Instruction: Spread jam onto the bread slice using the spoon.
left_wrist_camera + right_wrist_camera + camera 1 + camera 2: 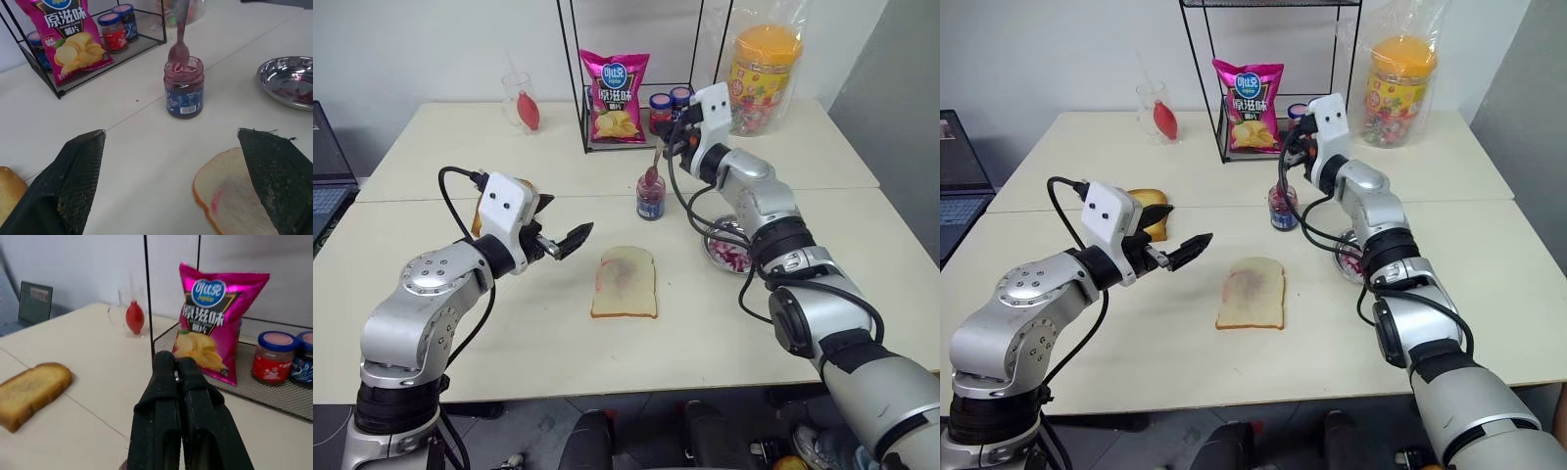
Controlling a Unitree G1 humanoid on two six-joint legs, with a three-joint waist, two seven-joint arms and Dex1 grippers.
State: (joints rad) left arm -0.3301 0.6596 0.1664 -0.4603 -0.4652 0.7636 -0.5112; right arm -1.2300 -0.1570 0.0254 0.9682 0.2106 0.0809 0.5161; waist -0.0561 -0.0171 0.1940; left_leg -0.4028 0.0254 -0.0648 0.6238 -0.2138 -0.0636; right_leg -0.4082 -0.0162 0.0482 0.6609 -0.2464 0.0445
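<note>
Nearest, on bare table (pixel 538 343): bread slice (pixel 625 282), pale, lying flat, faint pinkish smear on face, domed end pointing away. Just left of it and above the tabletop: left gripper (pixel 563 240), fingers spread wide, holding nothing, aimed toward the slice. Behind that gripper: golden-brown toasted slice (pixel 1150 211), partly hidden. Right of the bread, beside the right forearm: small metal dish (pixel 289 80) with red smears. Farther back, centre: clear jam jar (pixel 651 197), lid off, dark red jam (pixel 182 67) inside. Directly above jar: right gripper (pixel 671 147), fingers pinched tight on handle of spoon (pixel 652 172), spoon hanging near vertical, red-stained bowl at the jar mouth. Beyond: black wire rack (pixel 573 78) with pink chip bag (pixel 615 96) and three small lidded jars (pixel 287 357). Far left: clear cup (pixel 519 98) with red object. Far right: yellow-lidded tub in plastic bag (pixel 762 69).
</note>
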